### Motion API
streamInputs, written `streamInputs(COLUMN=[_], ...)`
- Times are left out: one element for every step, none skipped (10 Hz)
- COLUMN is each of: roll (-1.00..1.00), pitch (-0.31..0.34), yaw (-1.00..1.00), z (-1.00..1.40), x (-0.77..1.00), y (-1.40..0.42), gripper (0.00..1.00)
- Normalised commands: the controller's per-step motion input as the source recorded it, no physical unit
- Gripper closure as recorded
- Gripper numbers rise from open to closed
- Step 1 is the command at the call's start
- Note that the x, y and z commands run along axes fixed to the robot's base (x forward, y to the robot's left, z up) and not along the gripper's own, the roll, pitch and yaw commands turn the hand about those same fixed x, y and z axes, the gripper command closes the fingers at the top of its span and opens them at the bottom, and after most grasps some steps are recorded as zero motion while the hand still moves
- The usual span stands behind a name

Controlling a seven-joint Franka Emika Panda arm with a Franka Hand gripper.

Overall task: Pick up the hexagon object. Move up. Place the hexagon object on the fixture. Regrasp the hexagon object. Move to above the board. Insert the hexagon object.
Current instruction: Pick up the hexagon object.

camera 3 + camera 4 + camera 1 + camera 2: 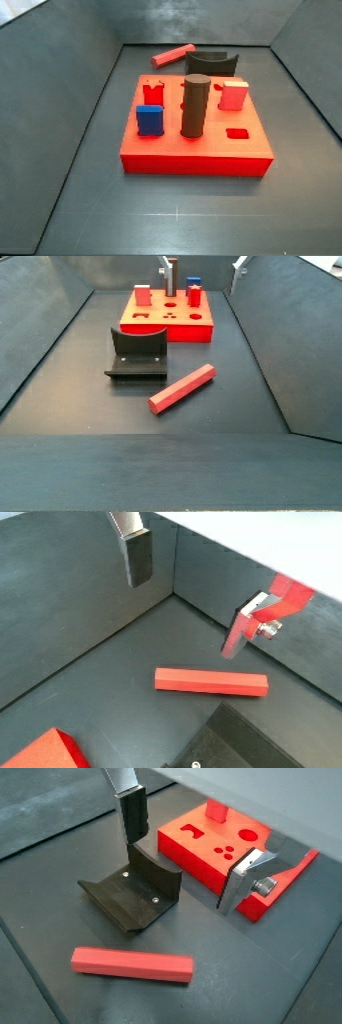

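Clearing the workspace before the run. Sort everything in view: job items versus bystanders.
Job: long slim red hexagon bar lying on the floor; dark curved-top fixture; bright red square board; gripper, above the floor, jaws open.

Bystanders: blue peg, dark cylinder, pale red block, short red notched peg.

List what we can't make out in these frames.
- Gripper, open near the fixture: body outside both wrist views; a side view shows only fingers, cut by top edge.
- Board: only a corner in a wrist view, cut by frame edge.
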Motion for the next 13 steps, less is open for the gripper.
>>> streamInputs(roll=[-0.03,-0.04,-0.05,-0.06,-0.06,-0.1,-0.23,-0.28,-0.32,-0.29,-0.26,-0.23,-0.23], pitch=[0.0,0.0,0.0,0.0,0.0,-0.05,-0.123,-0.166,-0.184,-0.176,-0.14,-0.124,-0.139], yaw=[-0.75,-0.75,-0.75,-0.73,-0.61,-0.41,-0.15,-0.23,-0.28,-0.26,-0.23,-0.22,-0.22], z=[-0.32,-0.33,-0.36,-0.39,-0.41,-0.41,-0.45,-0.43,-0.4,-0.36,-0.33,-0.35,-0.38], x=[0.38,0.4,0.4,0.39,0.24,-0.01,-0.18,-0.16,-0.06,-0.04,0.0,0.0,0.0], y=[0.17,0.17,0.16,0.17,0.31,0.43,0.48,0.35,0.24,0.15,0.13,0.11,0.06], gripper=[0.0,0.0,0.0,0.0,0.0,0.0,0.0,0.0,0.0,0.0,0.0,0.0,0.0])
